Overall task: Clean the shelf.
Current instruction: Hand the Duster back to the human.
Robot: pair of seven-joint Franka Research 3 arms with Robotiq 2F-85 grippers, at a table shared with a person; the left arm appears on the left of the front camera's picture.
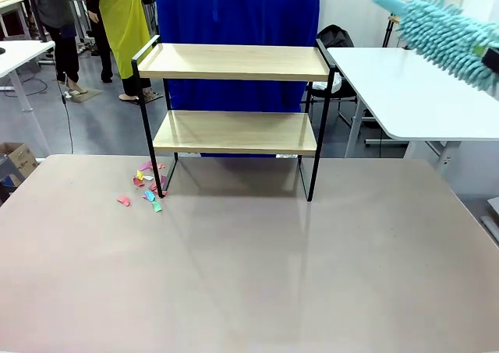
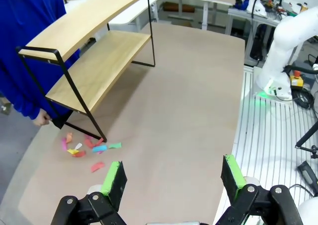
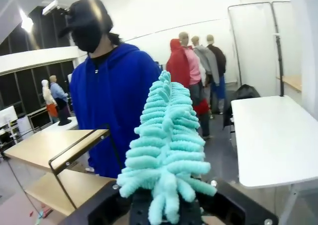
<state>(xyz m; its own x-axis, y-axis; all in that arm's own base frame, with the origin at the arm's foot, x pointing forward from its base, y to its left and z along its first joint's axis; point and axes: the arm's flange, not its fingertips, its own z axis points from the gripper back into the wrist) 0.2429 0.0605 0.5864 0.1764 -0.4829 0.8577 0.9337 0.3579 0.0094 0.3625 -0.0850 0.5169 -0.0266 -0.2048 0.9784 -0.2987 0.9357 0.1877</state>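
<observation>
**Shelf cleaning: boards look clear, scraps lie on the bench**

Progress, as I judge it: both boards of the shelf (image 1: 234, 96) look bare, so the sweeping of the shelf itself seems largely done. What came off, or was never on it, lies as coloured paper scraps (image 1: 145, 188) on the bench (image 1: 249, 275), around the shelf's front left foot. Whether those scraps are mine to clear I cannot say from the task wording. Fine dust on the boards is too small to judge.

Location of the shelf: it stands upright at the far edge of the bench, in the middle, with a person in a blue hooded top (image 3: 117, 96) right behind it.

Holdings:
- My right gripper (image 3: 171, 207): fingers closed around the handle end of the duster (image 1: 448, 37), which is raised in the air to the right, well apart from the shelf and above its top board.
- My left gripper (image 2: 171, 178): fingers spread wide, holding nothing, hovering over the bench near the scraps.

Count:
- Shelf: one, with two wood boards and four black legs.
- Duster: one, teal, fluffy.
- Paper scraps: roughly ten; pink, red, yellow, blue, green; some overlap, so the count is loose.
- Persons at the bench: one.
</observation>
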